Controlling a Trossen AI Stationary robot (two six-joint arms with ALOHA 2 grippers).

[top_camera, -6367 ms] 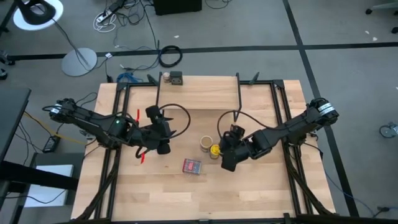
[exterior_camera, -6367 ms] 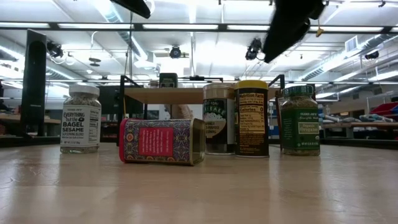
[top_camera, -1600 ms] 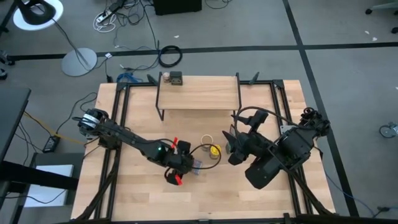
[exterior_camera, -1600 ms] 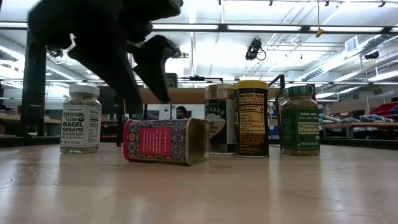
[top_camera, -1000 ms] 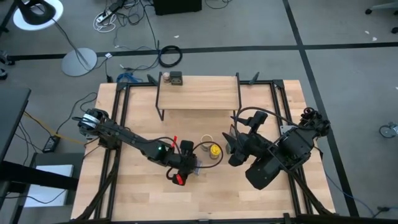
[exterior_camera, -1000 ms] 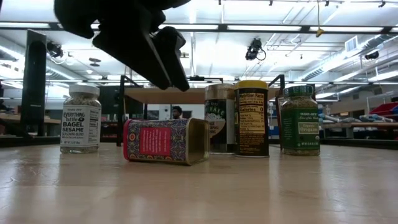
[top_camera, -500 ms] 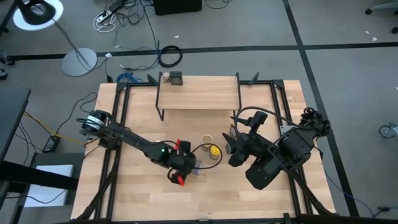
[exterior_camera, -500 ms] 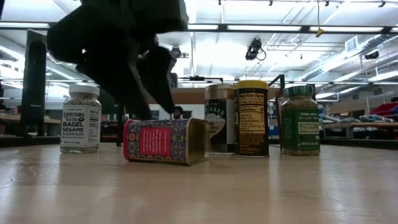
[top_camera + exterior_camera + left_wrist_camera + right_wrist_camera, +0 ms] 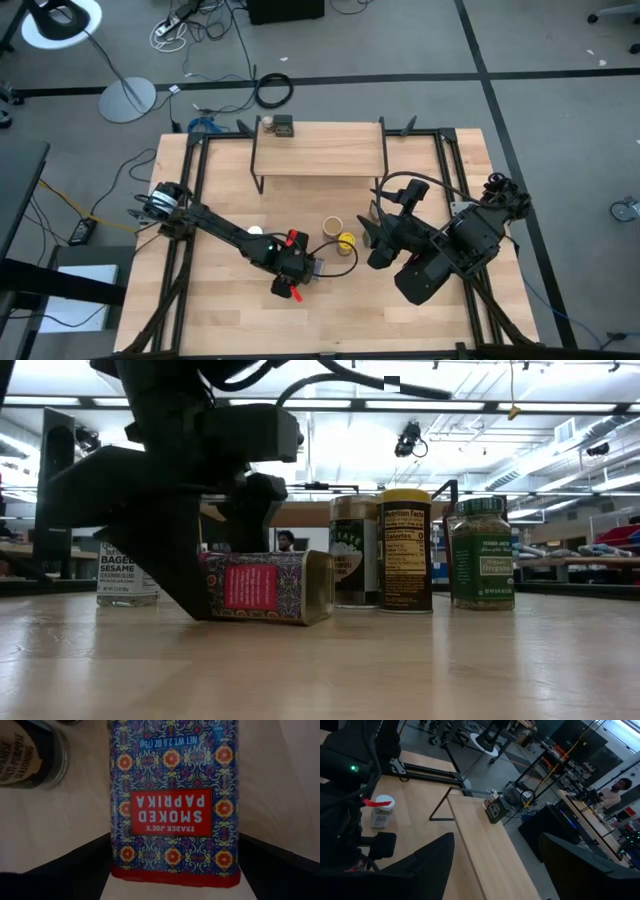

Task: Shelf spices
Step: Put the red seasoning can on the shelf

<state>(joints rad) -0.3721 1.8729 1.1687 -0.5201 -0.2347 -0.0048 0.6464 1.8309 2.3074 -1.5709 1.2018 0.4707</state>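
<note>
The red tin [image 9: 174,800] lies on its side on the table [image 9: 420,190], left of centre [image 9: 268,587]. My left gripper [image 9: 175,870] is open and points steeply down over it [image 9: 300,268]. One finger [image 9: 170,565] stands at the tin's near side and one [image 9: 255,510] at its far side, and no touch shows. My right gripper [image 9: 495,865] hangs open and holds nothing, high over the table's right half [image 9: 372,238]. The shelf [image 9: 320,155] stands at the far edge with a dark tin [image 9: 283,125] and a small jar [image 9: 267,124] on its far left corner.
The brown canister [image 9: 352,550], the yellow-lidded jar [image 9: 404,550] and the green jar [image 9: 482,553] stand upright just right of the red tin. The white-lidded jar [image 9: 256,232] stands to its left. Bare tabletop lies along the near edge [image 9: 330,320].
My left gripper has gone down onto the red tin and tipped more steeply downward, so its fingers now stand on either side of it. The tin lies where it was. My right arm has risen.
</note>
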